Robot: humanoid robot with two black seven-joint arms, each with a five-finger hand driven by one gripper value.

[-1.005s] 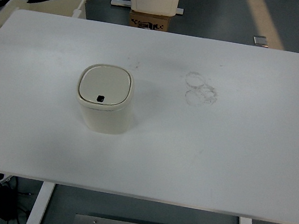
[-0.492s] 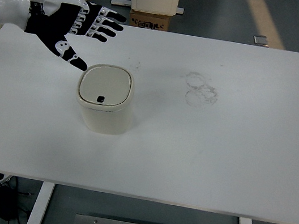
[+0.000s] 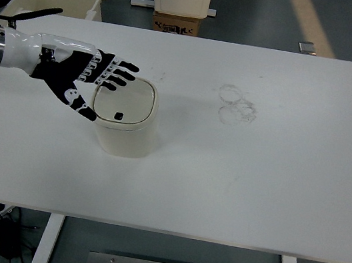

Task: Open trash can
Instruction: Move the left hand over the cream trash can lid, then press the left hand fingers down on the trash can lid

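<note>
From the top view, one can (image 3: 124, 119) stood on the white desk (image 3: 275, 182), its lid shut. One hand was in sight, the left hand (image 3: 80, 75), with its fingers (image 3: 114, 74) spread open and holding nothing. The can lay just beneath the fingertips, which reached over its lid's left edge. Faint ring marks (image 3: 236, 104) showed well to the right of the fingers.

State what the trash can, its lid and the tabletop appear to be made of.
Trash can: likely moulded plastic, cream, matte; smooth rounded corners, no seams visible.
Lid: seemingly the same plastic, slightly glossier, with a small dark button near its front edge.
Tabletop: probably white laminate or painted board, matte; faint ring marks and scuffs show on it.
</note>
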